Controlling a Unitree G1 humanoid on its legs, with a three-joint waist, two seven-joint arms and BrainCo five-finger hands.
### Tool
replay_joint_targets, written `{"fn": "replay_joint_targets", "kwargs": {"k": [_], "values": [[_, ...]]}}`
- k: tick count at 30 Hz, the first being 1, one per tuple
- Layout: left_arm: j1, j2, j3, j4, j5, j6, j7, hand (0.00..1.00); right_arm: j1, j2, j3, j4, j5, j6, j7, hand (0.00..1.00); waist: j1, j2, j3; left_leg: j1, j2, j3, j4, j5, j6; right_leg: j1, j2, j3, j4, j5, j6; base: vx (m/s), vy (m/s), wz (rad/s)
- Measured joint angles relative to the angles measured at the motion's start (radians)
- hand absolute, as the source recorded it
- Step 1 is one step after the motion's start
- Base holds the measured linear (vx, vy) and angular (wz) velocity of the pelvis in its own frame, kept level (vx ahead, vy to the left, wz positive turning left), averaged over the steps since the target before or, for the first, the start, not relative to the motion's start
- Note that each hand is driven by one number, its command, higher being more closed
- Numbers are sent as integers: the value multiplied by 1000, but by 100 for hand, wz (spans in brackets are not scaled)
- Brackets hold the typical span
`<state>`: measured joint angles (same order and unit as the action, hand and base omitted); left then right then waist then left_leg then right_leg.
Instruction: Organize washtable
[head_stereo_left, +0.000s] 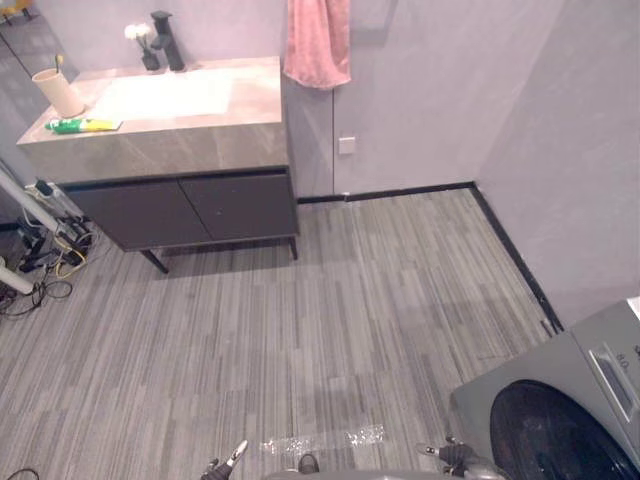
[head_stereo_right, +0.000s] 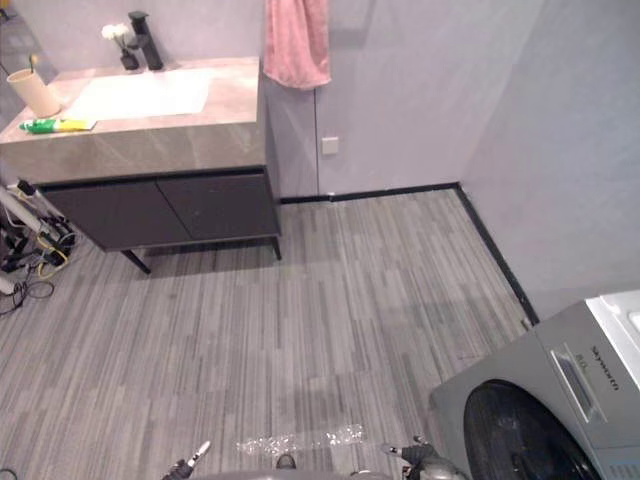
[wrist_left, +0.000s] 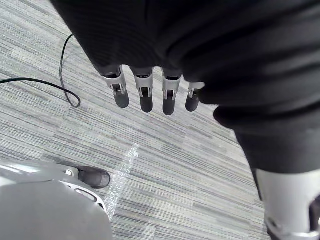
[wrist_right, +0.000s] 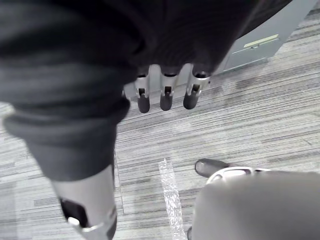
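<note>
1. We are looking down from well across the room at the washtable (head_stereo_left: 170, 150), which is standing against the far wall at the upper left, with dark cabinet doors (head_stereo_left: 190, 208) below its stone-coloured top.
2. We are seeing a beige cup (head_stereo_left: 58, 92) standing at the left end of the top, beside the white basin (head_stereo_left: 165, 95), with something slim sticking out of it that we cannot identify.
3. A green toothpaste tube (head_stereo_left: 82, 125) is lying flat along the front edge, just in front of the cup and apart from it.
4. A black faucet (head_stereo_left: 165, 40) is rising behind the basin, with small white flowers (head_stereo_left: 140, 38) just beside it.
5. A pink towel (head_stereo_left: 318, 40) is hanging on the wall right of the washtable, above a white wall socket (head_stereo_left: 346, 145).
6. A grey washing machine (head_stereo_left: 560, 410) is sitting at the lower right on the striped floor (head_stereo_left: 330, 300), and a strip of clear tape (head_stereo_left: 320, 440) is lying on the floor close to us.
7. Our left hand (wrist_left: 146, 97) is hanging over the floor with its fingers straight, side by side and holding nothing.
8. Our right hand (wrist_right: 166, 97) is hanging likewise near the washing machine, fingers straight, close together and empty.
</note>
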<state>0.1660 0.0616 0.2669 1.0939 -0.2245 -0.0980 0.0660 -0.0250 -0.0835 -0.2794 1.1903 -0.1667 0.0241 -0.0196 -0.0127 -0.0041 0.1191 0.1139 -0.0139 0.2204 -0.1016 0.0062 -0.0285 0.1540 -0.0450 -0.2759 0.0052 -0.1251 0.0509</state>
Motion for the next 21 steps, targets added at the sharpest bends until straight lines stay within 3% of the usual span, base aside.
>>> {"fn": "replay_joint_targets", "kwargs": {"k": [3, 7, 8, 9, 10, 11, 12, 13, 14, 15, 16, 17, 18, 19, 20, 21], "values": [[-8, 3, 0, 0, -1, 2, 1, 0, -1, -1, -5, -1, 29, -1, -4, 0, 0, 0, 4, -8, 0, -5, 0, 0, 0, 0, 1, -6, -2, 0, 0, 0, -2, 7], [-14, 4, 3, 0, -1, 2, 0, 0, -4, 30, -37, -21, 148, -16, -30, 0, -2, 2, 7, -16, 9, 18, 19, -19, 1, -2, 7, 3, -8, -1, -2, 4, -16, -5], [-15, 5, 12, -3, -2, 2, 0, 0, -4, 44, -36, -34, 176, -21, -32, 0, -1, -3, 13, -43, 19, 32, 91, -56, 9, -3, 6, 13, -7, -1, -3, 3, -16, -33], [-16, 7, 21, -7, -9, 1, 0, 0, -8, 55, -33, -49, 199, -24, -34, 0, 0, -7, 22, -94, 41, 48, 224, -119, -8, -2, 7, 31, -5, -3, -6, -10, -29, -39], [-18, 6, 35, -11, -24, 1, 0, 0, -4, 62, -27, -82, 229, -32, -40, 0, -1, -2, 39, -185, 94, 92, 454, -187, -33, 3, 18, 37, -7, -9, -39, -30, -44, -34], [-18, -2, 56, -17, -32, 2, 0, 0, 4, 61, -22, -101, 243, -39, -45, 0, -2, 7, 44, -235, 131, 106, 578, -205, -37, 11, 29, 39, -8, -13, -44, -12, -70, -30], [-17, -18, 79, -36, -52, 2, 1, 0, 32, 58, -14, -152, 269, -50, -51, 0, -1, 27, 63, -313, 211, 126, 804, -199, -24, 40, 54, 47, -9, -20, -55, 43, -67, -33], [-5, -33, 81, -47, -75, 1, 1, 0, 55, 52, -11, -181, 298, -61, -68, 0, 2, 45, 73, -344, 274, 143, 944, -168, 21, 72, 75, 71, -8, -35, -63, 90, -52, -40], [5, -37, 85, -50, -85, 1, 1, 0, 62, 51, -4, -199, 310, -63, -74, 0, 3, 53, 74, -351, 293, 144, 985, -150, 24, 83, 80, 84, -5, -47, -68, 132, -20, -54], [14, -37, 88, -61, -95, 0, 2, 0, 83, 52, 10, -237, 329, -66, -89, 0, 4, 47, 74, -377, 306, 124, 1053, -85, 11, 93, 77, 107, -2, -54, -77, 120, 8, -53], [18, -34, 87, -76, -108, -7, 4, 0, 89, 62, 12, -275, 350, -74, -105, 0, 5, 37, 84, -451, 294, 90, 1138, -32, 18, 89, 68, 139, 8, -68, -96, 101, 17, -50], [18, -33, 86, -79, -118, -10, 4, 0, 88, 65, 12, -283, 359, -82, -115, 0, 6, 28, 87, -472, 268, 55, 1125, -66, 8, 85, 60, 147, 14, -74, -100, 110, 38, -41], [9, -35, 68, -89, -125, -13, 5, 0, 87, 55, 12, -311, 373, -88, -121, 0, 13, 22, 84, -504, 197, -24, 1031, -141, 3, 80, 43, 168, 26, -83, -101, 147, 64, -45], [12, -38, 36, -102, -154, -20, 3, 0, 74, 41, 11, -317, 394, -100, -132, 0, 28, 30, 85, -530, 128, -109, 890, -154, 0, 70, 25, 190, 30, -92, -96, 179, 83, -50], [14, -41, 25, -108, -164, -24, 1, 0, 63, 36, 11, -316, 404, -104, -133, 0, 34, 33, 86, -541, 103, -147, 803, -150, -5, 67, 19, 204, 30, -97, -96, 238, 126, -65], [20, -42, 14, -112, -180, -29, 1, 0, 43, 38, 11, -316, 414, -112, -133, 0, 41, 35, 86, -544, 69, -225, 601, -126, -41, 64, 6, 226, 33, -114, -80, 234, 119, -58]]}}
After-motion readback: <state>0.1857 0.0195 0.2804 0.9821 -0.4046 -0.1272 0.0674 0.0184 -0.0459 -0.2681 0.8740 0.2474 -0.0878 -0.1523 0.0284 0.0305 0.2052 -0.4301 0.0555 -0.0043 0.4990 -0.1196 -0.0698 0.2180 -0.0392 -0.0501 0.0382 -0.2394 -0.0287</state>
